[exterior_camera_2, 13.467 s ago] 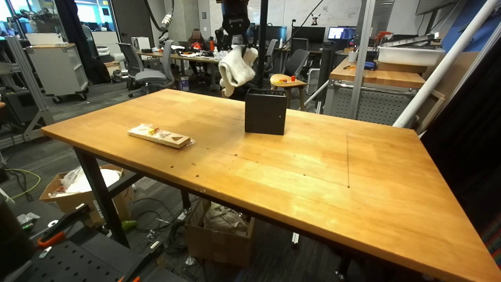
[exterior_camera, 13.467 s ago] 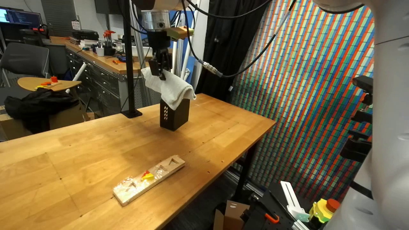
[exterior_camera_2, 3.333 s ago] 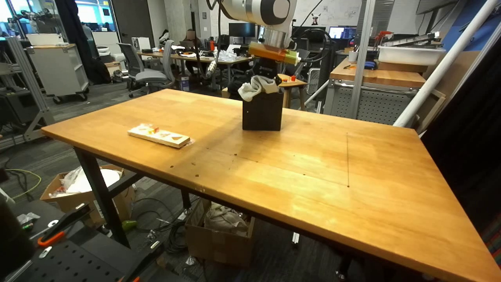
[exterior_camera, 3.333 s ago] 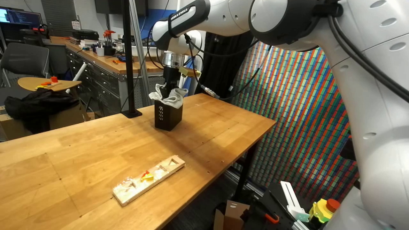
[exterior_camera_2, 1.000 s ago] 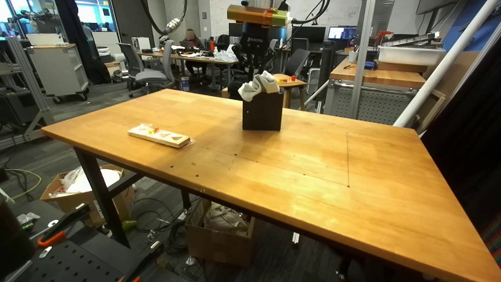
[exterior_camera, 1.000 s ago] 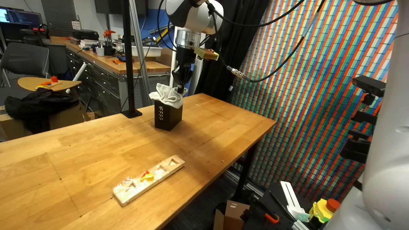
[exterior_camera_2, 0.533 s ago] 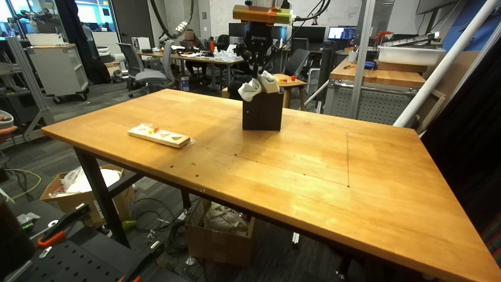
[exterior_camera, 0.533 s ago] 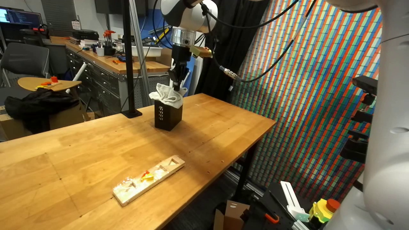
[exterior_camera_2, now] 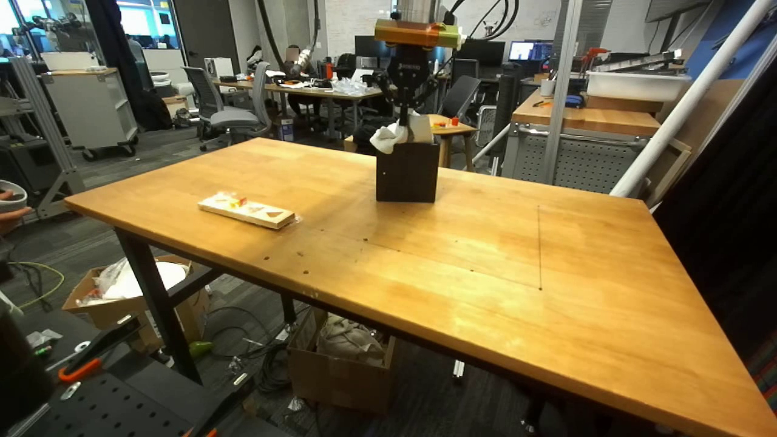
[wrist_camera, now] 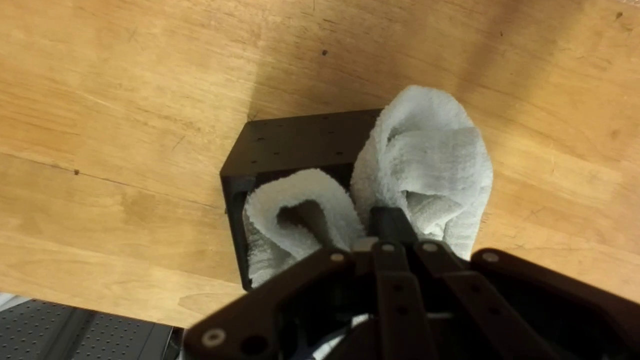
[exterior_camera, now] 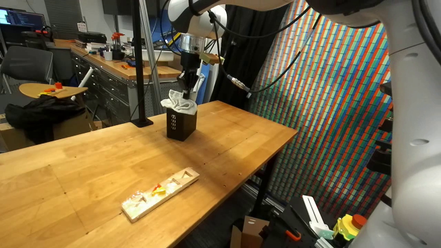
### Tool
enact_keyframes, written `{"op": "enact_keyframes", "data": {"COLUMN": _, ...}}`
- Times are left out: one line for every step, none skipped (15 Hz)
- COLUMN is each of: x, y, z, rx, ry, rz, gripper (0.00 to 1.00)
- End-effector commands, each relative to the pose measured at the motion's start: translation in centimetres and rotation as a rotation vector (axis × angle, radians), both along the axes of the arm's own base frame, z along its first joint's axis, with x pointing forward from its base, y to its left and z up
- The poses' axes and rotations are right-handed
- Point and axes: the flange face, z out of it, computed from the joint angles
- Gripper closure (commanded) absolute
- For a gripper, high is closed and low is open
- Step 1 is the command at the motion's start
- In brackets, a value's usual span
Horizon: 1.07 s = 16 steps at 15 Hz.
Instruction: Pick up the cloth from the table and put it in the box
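The white cloth (exterior_camera: 176, 104) is bunched in the mouth of the black box (exterior_camera: 181, 126), with folds standing above the rim in both exterior views. In the wrist view one fold (wrist_camera: 440, 155) hangs over the box's edge, and a second fold lies inside the box (wrist_camera: 310, 142). My gripper (exterior_camera: 186, 94) points down over the box from above. Its fingers (wrist_camera: 392, 225) are together, and the tips touch or press into the cloth between the folds. No cloth visibly hangs from them. The lower part of the cloth is hidden inside the box.
A wrapped wooden puzzle board (exterior_camera: 160, 194) lies on the wooden table (exterior_camera: 103, 165). A black post (exterior_camera: 137, 69) stands at the table's edge beside the box. A hand with a cup (exterior_camera_2: 12, 197) shows at the edge of an exterior view.
Earlier the cloth hung from my gripper over the box; it was released there and my gripper rose. Over the last second my shut gripper has moved down and across, pushing the cloth lower.
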Motion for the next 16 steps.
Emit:
{"op": "enact_keyframes", "data": {"x": 1.5, "y": -0.2, "z": -0.2, "rx": 0.011, "ry": 0.0, "rz": 0.021, "gripper": 1.0}}
{"op": "enact_keyframes", "data": {"x": 1.8, "y": -0.2, "z": -0.6, "rx": 0.014, "ry": 0.001, "rz": 0.023, "gripper": 1.0}}
{"op": "enact_keyframes", "data": {"x": 2.0, "y": -0.2, "z": -0.9, "rx": 0.017, "ry": 0.005, "rz": 0.024, "gripper": 1.0}}
{"op": "enact_keyframes", "data": {"x": 2.2, "y": -0.1, "z": -1.4, "rx": 0.02, "ry": 0.009, "rz": 0.027, "gripper": 1.0}}
{"op": "enact_keyframes", "data": {"x": 2.4, "y": -0.1, "z": -1.9, "rx": 0.023, "ry": 0.015, "rz": 0.03, "gripper": 1.0}}
{"op": "enact_keyframes", "data": {"x": 2.6, "y": 0.0, "z": -2.4, "rx": 0.027, "ry": 0.02, "rz": 0.032, "gripper": 1.0}}
{"op": "enact_keyframes", "data": {"x": 2.8, "y": 0.0, "z": -2.9, "rx": 0.031, "ry": 0.025, "rz": 0.034, "gripper": 1.0}}
{"op": "enact_keyframes", "data": {"x": 2.9, "y": 0.0, "z": -3.4, "rx": 0.037, "ry": 0.032, "rz": 0.036, "gripper": 1.0}}
{"op": "enact_keyframes", "data": {"x": 3.1, "y": 0.0, "z": -4.0, "rx": 0.042, "ry": 0.039, "rz": 0.039, "gripper": 1.0}}
{"op": "enact_keyframes", "data": {"x": 3.3, "y": 0.0, "z": -4.6, "rx": 0.046, "ry": 0.046, "rz": 0.041, "gripper": 1.0}}
{"op": "enact_keyframes", "data": {"x": 3.5, "y": 0.2, "z": -5.2, "rx": 0.055, "ry": 0.054, "rz": 0.045, "gripper": 1.0}}
{"op": "enact_keyframes", "data": {"x": 3.6, "y": 0.4, "z": -6.0, "rx": 0.062, "ry": 0.064, "rz": 0.05, "gripper": 1.0}}
{"op": "enact_keyframes", "data": {"x": 3.7, "y": 0.6, "z": -6.6, "rx": 0.069, "ry": 0.073, "rz": 0.055, "gripper": 1.0}}
{"op": "enact_keyframes", "data": {"x": 3.8, "y": 0.7, "z": -7.3, "rx": 0.077, "ry": 0.083, "rz": 0.058, "gripper": 1.0}}
{"op": "enact_keyframes", "data": {"x": 3.9, "y": 0.9, "z": -7.9, "rx": 0.084, "ry": 0.092, "rz": 0.062, "gripper": 1.0}}
{"op": "enact_keyframes", "data": {"x": 4.0, "y": 0.9, "z": -8.5, "rx": 0.091, "ry": 0.1, "rz": 0.064, "gripper": 1.0}}
